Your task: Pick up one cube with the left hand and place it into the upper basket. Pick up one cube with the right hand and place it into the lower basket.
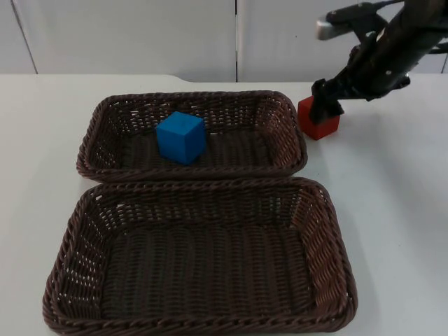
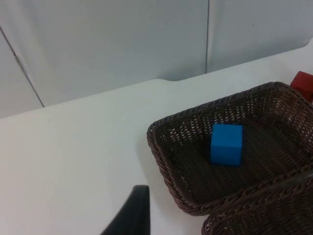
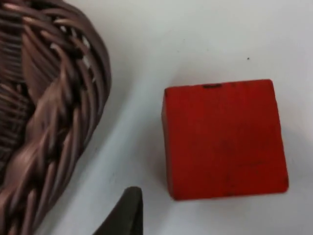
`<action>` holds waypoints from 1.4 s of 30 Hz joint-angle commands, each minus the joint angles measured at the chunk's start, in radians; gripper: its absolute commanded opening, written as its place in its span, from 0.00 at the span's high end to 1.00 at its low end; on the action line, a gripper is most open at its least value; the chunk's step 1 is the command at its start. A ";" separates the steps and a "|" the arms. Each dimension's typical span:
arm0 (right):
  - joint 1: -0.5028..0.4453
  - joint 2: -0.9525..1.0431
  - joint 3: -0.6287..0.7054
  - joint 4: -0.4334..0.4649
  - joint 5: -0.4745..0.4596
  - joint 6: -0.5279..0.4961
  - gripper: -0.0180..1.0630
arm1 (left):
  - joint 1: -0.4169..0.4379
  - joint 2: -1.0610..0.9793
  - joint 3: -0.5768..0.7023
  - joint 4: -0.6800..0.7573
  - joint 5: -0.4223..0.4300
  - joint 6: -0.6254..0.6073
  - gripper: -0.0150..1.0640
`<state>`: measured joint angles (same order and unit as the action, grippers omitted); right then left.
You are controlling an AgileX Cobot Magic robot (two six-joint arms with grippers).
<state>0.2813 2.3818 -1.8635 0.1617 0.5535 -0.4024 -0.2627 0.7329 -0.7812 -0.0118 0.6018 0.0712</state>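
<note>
Lower basket (image 1: 329, 245): nearest camera, nothing inside. Upper basket (image 1: 280, 112): behind it, rims touching, holds blue cube (image 1: 180, 137). Right gripper (image 1: 326, 103): down at red cube (image 1: 318, 119), on table just right of upper basket; grip state cannot tell. Left arm waits.

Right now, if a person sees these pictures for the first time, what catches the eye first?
Probably the blue cube, bright against the dark weave of the upper basket where it lies. Next, the red cube on the white table just right of that basket, with the right hand directly at it. The lower basket holds nothing.
</note>
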 commanded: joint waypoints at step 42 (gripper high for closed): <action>0.008 -0.163 -0.063 0.004 0.159 -0.026 0.99 | -0.006 -0.004 0.005 -0.001 -0.006 -0.008 0.01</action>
<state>0.2851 2.2553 -1.9193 0.2082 0.6694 -0.4637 -0.2627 0.7329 -0.7812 -0.0118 0.5999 0.0712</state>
